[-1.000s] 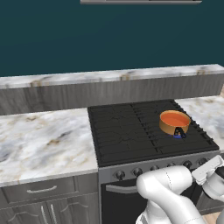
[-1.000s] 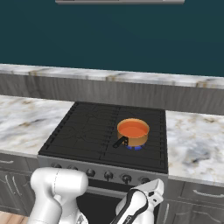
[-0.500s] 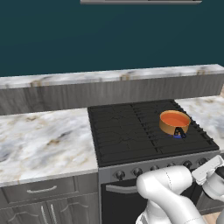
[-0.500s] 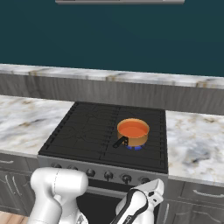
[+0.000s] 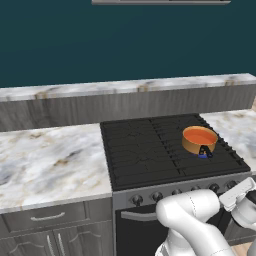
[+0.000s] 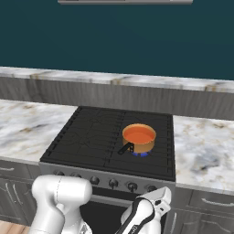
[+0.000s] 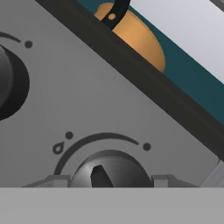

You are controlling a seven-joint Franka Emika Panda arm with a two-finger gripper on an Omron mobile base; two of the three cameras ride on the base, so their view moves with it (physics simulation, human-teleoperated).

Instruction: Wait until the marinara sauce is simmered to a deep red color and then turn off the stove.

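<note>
The marinara sauce (image 5: 199, 135) (image 6: 138, 135) is a smooth orange-red disc in a small copper-tan pot (image 7: 140, 41) on the front right burner of the stove (image 5: 150, 150) (image 6: 91, 137). A small blue flame (image 5: 202, 155) (image 6: 140, 154) shows under the pot. My gripper (image 7: 109, 180) (image 5: 234, 189) (image 6: 165, 194) is pressed against the stove's grey front panel. In the hand view a dark knob (image 7: 109, 169) sits between the two finger tips, and the gripper is open around it.
Marble counters (image 5: 50, 160) (image 6: 205, 146) flank the stove on both sides, with a raised ledge behind. More knobs (image 6: 113, 183) (image 7: 6, 83) line the front panel. Grey drawers (image 5: 50, 217) sit under the left counter.
</note>
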